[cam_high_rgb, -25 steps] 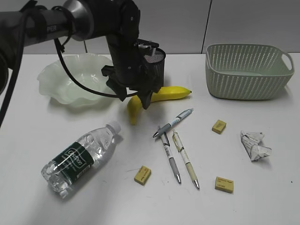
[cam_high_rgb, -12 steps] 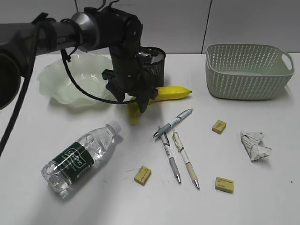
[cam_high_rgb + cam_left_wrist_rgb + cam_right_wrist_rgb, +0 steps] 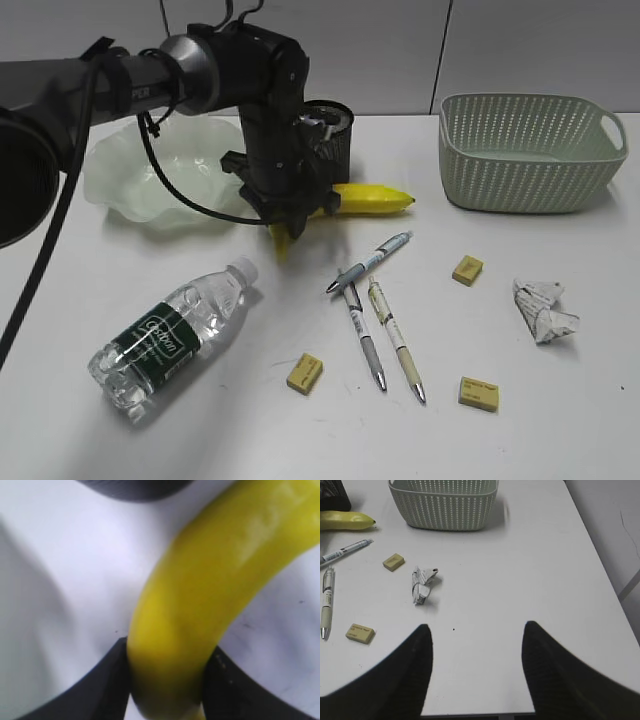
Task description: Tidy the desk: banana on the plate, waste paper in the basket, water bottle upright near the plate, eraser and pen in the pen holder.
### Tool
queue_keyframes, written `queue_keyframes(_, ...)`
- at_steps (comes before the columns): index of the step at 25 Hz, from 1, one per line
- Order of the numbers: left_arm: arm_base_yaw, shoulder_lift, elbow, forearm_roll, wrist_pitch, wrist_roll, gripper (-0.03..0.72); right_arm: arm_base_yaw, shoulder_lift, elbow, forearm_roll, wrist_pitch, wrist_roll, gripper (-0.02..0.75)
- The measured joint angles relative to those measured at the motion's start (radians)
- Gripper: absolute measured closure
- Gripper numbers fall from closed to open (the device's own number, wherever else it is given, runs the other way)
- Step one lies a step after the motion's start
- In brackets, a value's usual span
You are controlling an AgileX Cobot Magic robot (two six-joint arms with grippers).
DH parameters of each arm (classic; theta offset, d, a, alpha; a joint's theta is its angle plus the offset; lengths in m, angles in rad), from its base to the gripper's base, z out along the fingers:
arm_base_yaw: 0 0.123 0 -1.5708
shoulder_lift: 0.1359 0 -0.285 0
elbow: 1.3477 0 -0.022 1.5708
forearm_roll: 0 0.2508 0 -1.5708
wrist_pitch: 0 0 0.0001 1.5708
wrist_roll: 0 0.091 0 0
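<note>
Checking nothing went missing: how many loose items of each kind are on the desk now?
banana: 1
water bottle: 1
pens: 3
erasers: 3
waste paper: 1
Total: 9

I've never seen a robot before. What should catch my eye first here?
The left gripper, near the table's back beside the black mesh cup, pinches a bright yellow banana. Front left, a water bottle lies on its side, with pens and erasers scattered to its right.

Banana middle behind arm
</note>
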Motion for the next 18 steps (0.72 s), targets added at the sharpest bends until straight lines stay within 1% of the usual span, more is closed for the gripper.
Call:
queue_keyframes(8, -0.043, -0.051, -0.117, -0.014, 0.076, 0.000, 0.379, 0.000, 0.000, 0.000, 0.000, 0.000, 0.000, 0.282)
queue_keyframes(12, -0.050, -0.136, -0.135, -0.020, 0.077, 0.000, 0.379, 0.000, 0.000, 0.000, 0.000, 0.000, 0.000, 0.282)
queue_keyframes(15, -0.052, -0.218, -0.140, 0.025, 0.081, 0.000, 0.379, 0.000, 0.000, 0.000, 0.000, 0.000, 0.000, 0.282)
queue_keyframes(18, -0.034, -0.306, -0.143, 0.092, 0.081, 0.000, 0.379, 0.000, 0.000, 0.000, 0.000, 0.000, 0.000, 0.282)
